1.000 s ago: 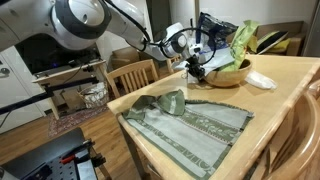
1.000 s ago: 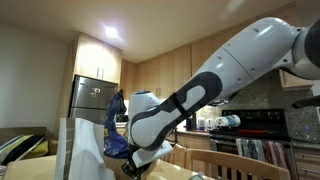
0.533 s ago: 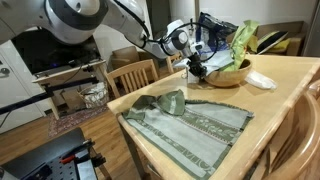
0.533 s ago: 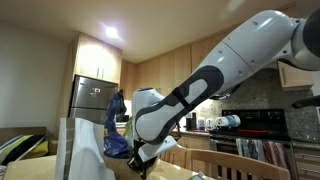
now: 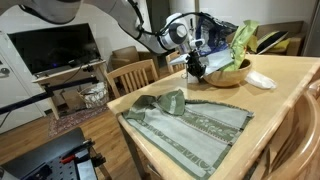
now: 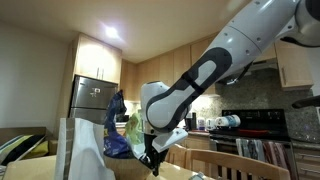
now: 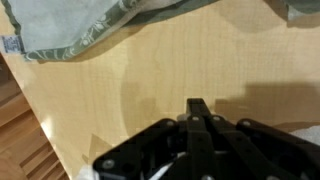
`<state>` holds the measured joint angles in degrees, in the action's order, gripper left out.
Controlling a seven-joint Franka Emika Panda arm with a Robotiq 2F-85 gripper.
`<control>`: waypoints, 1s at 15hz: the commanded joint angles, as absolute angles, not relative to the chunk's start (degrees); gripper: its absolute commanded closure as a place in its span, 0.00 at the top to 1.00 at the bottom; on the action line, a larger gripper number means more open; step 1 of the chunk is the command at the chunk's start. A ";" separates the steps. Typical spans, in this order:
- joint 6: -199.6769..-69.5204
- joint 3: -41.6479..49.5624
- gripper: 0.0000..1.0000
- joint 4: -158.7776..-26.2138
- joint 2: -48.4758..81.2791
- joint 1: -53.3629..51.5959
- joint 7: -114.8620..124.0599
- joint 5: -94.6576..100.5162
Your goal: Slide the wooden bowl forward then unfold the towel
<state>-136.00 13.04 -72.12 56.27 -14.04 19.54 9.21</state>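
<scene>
Here, the claw (image 5: 197,67) is seen pinched tight, with nothing held in it, just beside the left rim of the wooden bowl (image 5: 232,72) at the far side of the desk (image 5: 285,105). The bowl is judged hard and light, so it can be pushed at its rim. The towel (image 5: 188,122) is laid nearer, with its far left part folded over. It is soft and floppy, and is best pinched at that fold. The desk is smooth wood. A chair (image 5: 132,75) and a dark screen (image 5: 58,45) are seen on the left.

Wooden bowl (image 5: 236,74) part-hidden behind hand (image 5: 198,72); towel (image 7: 65,25) cut off at wrist view's top edge.
</scene>
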 commanded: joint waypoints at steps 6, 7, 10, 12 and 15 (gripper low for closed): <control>-136.72 10.68 0.00 -76.24 54.88 -12.08 18.42 10.19; -136.97 10.30 0.00 -77.35 54.52 -11.60 17.87 10.02; -139.41 9.64 0.00 -81.21 53.30 -10.32 16.78 9.68; -140.78 9.15 0.00 -82.92 52.77 -9.35 15.56 9.40; -142.28 8.40 0.00 -85.14 51.36 -8.06 14.64 8.79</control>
<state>-140.40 9.85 -79.79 55.72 -9.44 16.66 9.29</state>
